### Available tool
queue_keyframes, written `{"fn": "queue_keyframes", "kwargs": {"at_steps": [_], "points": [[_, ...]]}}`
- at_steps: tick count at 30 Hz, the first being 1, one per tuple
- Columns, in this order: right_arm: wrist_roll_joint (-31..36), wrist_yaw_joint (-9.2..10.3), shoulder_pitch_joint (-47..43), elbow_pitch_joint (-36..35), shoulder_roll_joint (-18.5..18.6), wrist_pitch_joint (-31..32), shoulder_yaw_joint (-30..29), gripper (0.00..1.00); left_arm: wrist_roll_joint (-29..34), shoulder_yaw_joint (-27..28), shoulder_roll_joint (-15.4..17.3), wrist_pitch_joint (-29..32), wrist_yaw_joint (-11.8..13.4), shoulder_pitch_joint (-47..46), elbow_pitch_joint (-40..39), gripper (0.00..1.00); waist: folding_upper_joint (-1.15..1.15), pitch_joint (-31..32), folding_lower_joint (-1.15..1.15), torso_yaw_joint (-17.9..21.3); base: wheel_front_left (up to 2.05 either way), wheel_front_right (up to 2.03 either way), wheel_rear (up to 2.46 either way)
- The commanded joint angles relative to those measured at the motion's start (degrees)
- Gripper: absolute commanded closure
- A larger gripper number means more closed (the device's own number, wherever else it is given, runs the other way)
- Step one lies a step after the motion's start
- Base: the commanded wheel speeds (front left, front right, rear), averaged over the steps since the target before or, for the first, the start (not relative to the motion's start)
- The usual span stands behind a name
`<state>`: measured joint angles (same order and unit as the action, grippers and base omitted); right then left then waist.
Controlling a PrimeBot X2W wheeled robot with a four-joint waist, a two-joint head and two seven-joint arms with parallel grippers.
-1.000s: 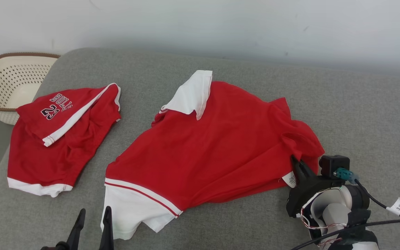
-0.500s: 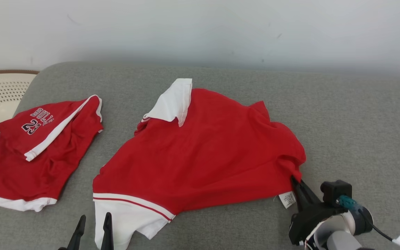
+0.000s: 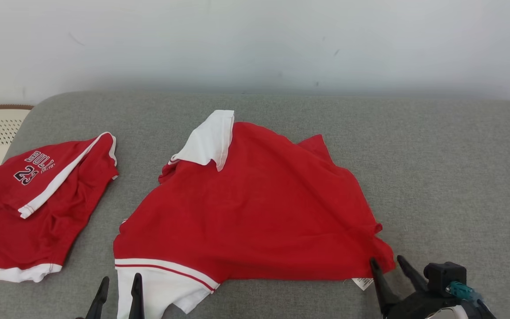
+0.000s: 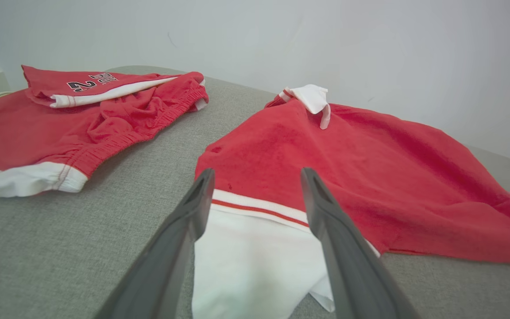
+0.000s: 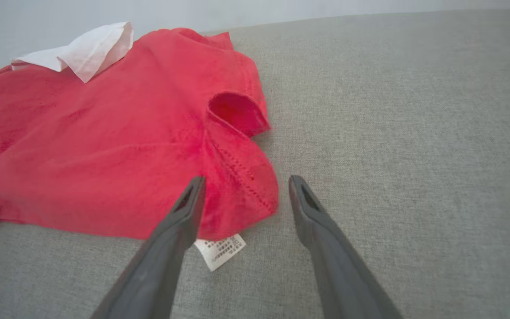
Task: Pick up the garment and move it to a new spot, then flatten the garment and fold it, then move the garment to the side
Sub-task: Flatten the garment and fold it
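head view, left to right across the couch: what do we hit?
Red Bulls shorts → red shirt with white sleeves → right tool

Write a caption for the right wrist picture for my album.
Right end effector, jaws open, at the corner of a red shirt with its white care label showing, on a grey cushion.
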<state>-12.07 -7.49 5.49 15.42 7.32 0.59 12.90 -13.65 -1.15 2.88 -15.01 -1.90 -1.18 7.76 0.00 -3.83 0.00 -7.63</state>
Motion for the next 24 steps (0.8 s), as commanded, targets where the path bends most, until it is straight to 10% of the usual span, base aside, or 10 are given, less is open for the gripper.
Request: {"fn": "queue_keyframes", "kwargs": {"at_steps": [1, 24], "points": [[0.5, -0.01, -1.0, -1.6, 0.0, 0.4, -0.3, 0.00, 0.1, 0.0, 0.0, -0.3, 0.2, 0.7, 0.2, 0.00, 0.00, 0.2, 0.00, 0.2, 0.00, 0.00, 0.00], [3.1, -0.01, -5.0, -7.6, -2.1, -4.9, -11.5, 0.00, 0.4, 1.5, 0.0, -0.3, 0.9, 2.1, -2.3, 0.00, 0.00, 1.8, 0.00, -0.3, 0.00, 0.00, 0.00]]}}
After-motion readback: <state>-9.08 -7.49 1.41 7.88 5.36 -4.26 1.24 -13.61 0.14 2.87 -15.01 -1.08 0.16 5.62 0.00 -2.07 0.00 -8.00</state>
